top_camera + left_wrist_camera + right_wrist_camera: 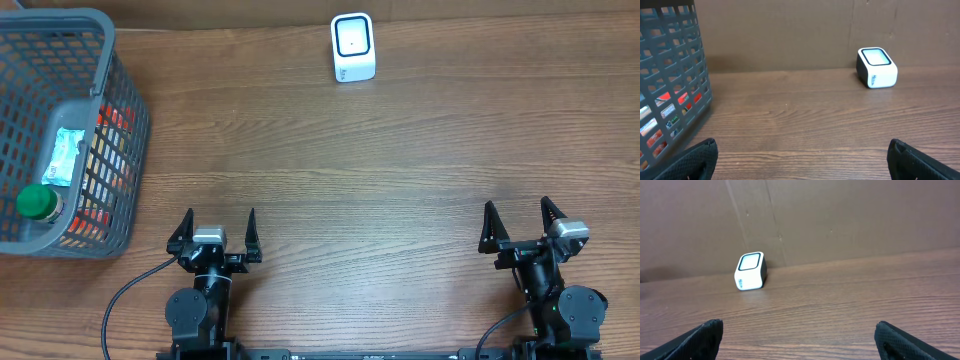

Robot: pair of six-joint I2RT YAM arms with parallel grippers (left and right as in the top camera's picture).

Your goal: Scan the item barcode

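We place the bottle (63, 158), in the basket (128, 182), at ten o'clock from the nearer left gripper (220, 215); it and the right gripper (518, 205) gape wide, empty.

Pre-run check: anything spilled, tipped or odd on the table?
Nothing stands out. The scanner sits upright at the far side, the basket stands on the left with the bottle inside, no spill, and the left claw and right claw are open, empty.

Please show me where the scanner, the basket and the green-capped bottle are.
scanner (352, 38), overhead view, its dark-framed window.
basket (130, 75), overhead view, right rim.
green-capped bottle (37, 202), overhead view, the cap.
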